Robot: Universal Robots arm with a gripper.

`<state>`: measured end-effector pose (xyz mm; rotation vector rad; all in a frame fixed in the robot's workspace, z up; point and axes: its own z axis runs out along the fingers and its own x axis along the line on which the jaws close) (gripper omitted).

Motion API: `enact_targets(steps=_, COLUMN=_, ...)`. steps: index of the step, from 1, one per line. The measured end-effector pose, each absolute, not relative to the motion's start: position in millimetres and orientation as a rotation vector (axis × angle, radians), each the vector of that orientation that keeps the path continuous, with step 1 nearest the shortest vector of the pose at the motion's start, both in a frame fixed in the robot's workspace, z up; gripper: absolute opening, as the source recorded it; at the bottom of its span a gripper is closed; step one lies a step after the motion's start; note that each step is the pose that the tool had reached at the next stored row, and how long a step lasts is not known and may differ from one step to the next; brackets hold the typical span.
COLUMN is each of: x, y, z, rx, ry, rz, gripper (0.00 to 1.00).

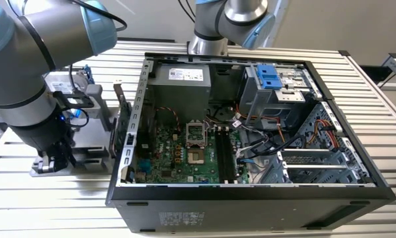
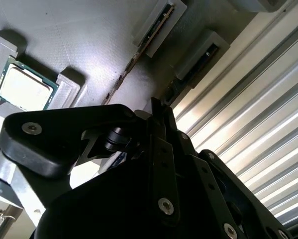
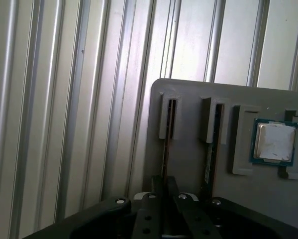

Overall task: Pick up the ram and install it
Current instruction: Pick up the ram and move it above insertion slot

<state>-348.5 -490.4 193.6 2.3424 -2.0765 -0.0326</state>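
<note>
Over the tray [image 3: 188, 159] beside the case [image 1: 251, 208], my gripper [image 3: 164, 181] sits at the ram [image 3: 165, 154], which stands on edge in its holder; I cannot tell whether it is clamped, the slots [image 1: 225, 153] look empty, and installation is outstanding.

Ram [image 3: 165, 154] on edge in tray [image 3: 188, 167] slot; processor [image 3: 273, 142] on same tray.

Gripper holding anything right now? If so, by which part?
Cannot tell. The gripper is down at the upper edge of the ram, which stands in the grey tray; a firm hold is not visible.
</note>
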Motion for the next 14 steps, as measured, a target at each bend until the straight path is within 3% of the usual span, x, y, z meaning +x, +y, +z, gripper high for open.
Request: enact_targets(steps=14, x=-348.5, y=-490.4, z=193.5, rx=2.342, ry=-2.076, rz=-0.031, gripper=0.00)
